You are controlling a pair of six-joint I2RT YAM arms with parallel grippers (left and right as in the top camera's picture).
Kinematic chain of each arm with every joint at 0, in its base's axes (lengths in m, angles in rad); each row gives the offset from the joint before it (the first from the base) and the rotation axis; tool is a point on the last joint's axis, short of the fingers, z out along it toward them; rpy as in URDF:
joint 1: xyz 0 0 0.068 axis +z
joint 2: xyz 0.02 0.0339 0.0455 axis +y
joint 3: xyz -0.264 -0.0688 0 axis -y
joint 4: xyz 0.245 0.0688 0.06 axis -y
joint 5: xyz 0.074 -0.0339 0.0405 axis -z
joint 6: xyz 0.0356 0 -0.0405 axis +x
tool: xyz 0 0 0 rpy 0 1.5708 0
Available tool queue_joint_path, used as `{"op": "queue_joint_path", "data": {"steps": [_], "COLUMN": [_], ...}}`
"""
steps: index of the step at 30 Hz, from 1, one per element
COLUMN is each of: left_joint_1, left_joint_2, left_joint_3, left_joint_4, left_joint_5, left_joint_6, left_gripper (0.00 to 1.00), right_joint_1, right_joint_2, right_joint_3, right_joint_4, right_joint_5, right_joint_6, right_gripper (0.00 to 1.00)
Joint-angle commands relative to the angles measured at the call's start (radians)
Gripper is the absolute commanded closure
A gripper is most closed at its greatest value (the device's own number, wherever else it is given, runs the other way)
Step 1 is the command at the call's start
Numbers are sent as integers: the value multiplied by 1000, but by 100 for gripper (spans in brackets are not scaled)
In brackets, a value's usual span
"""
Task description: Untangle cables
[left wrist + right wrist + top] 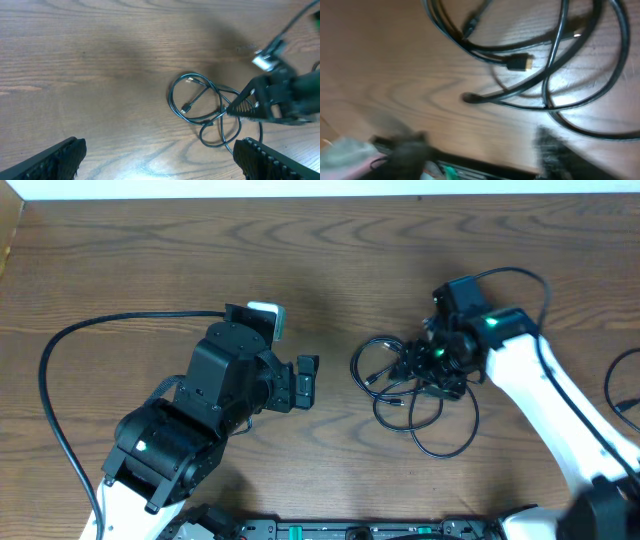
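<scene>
Left gripper – jaws wide apart, empty, and pointing toward the right edge of the table. A strip of bare wood separates it from the clump. From its wrist view the cables lie ahead and to the right, well clear of both fingers.

Cables – a loose clump of thin black loops, flat on the wood just right of the table's middle. One rounded loop faces the left arm. A larger loop trails toward the near edge, so the clump's long axis appears to run from its far-left side to its near-right side. A gold-tipped plug lies free among the strands, not pinned under them.

Right gripper – low over the far-right part of the clump and plainly the nearer arm. Its wrist view is blurred, but the two fingers appear at opposite lower sides, spread, with no strand between them. I read the jaws as parted and holding nothing. The strands lie just ahead of the fingertips and cross each other there.

Judgement: the right arm is placed to pinch a strand, and a pull toward the right edge would draw the loops apart. The wood is smooth, with open room on all sides, so unheld loops may simply slide along with the pulled strand.
</scene>
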Motion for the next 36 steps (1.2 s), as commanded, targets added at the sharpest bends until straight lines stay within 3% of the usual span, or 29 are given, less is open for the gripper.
{"op": "queue_joint_path", "data": {"steps": [1,8,19,20,22,25,29,36], "left_joint_1": [4,5,4,4,5,4,5,4], "left_joint_2": [2,2,2,2,2,2,2,2], "left_joint_3": [22,22,22,22,22,22,22,22], "left_joint_4": [-3,-3,-3,-3,-3,-3,-3,-3], "left_joint_5": [-13,-12,-12,-12,-12,-12,-13,-12], "left_joint_6": [-1,-1,-2,-1,-1,-2,-2,-1], "left_gripper": [1,1,1,1,1,1,1,1], "right_joint_1": [14,76,245,251,257,257,256,250], "right_joint_2": [-82,-83,42,63,97,137,158,118], "right_joint_3": [0,-3,-3,-3,-3,-3,-3,6], "right_joint_4": [10,-11,-9,-6,0,2,0,-8], "right_joint_5": [85,208,491,498,501,512,540,583], "right_joint_6": [158,228,491,494,494,494,493,446], "right_gripper": [1,1,7,12,43,60,99,99]}}
